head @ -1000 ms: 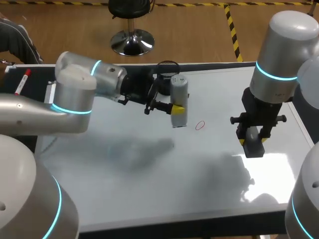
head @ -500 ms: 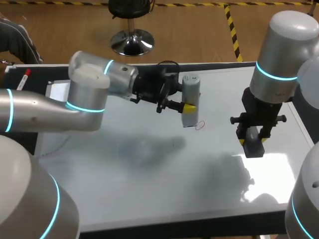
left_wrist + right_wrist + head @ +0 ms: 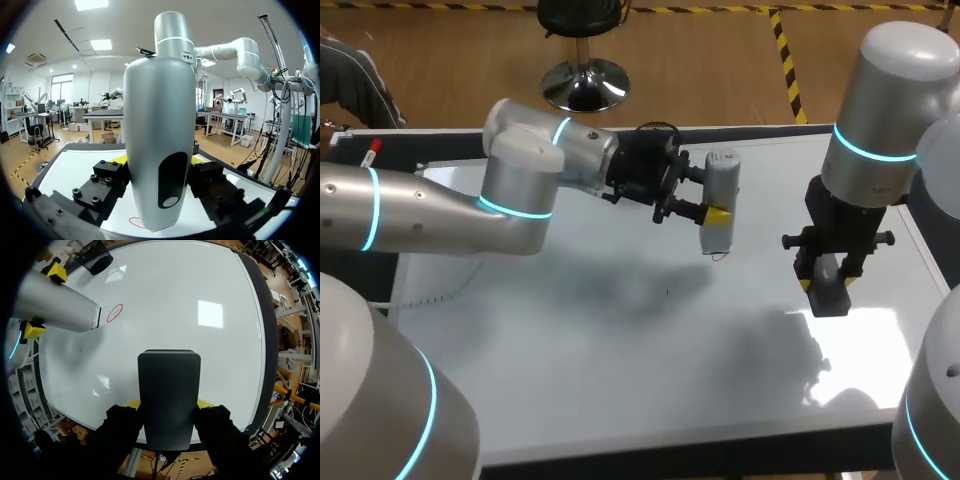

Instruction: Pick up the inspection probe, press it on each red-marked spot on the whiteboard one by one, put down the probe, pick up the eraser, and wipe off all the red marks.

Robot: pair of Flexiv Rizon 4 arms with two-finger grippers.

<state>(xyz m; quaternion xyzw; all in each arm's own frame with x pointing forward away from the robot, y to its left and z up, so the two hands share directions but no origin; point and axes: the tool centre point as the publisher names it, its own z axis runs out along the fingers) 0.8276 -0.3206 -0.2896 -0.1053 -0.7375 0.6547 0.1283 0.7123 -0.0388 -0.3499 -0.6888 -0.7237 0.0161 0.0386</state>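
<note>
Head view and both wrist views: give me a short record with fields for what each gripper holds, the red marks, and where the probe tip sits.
left gripper: shut on the probe
right gripper: shut on the eraser, at the right side of the whiteboard
red mark: one small oval in view, not wiped
probe tip: close beside the red mark, not covering it in the right wrist view
tip contact with board: cannot tell

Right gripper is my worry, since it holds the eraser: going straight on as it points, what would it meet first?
Likely the bare whiteboard, eraser first, clear of the red mark; the gap is unclear.
</note>
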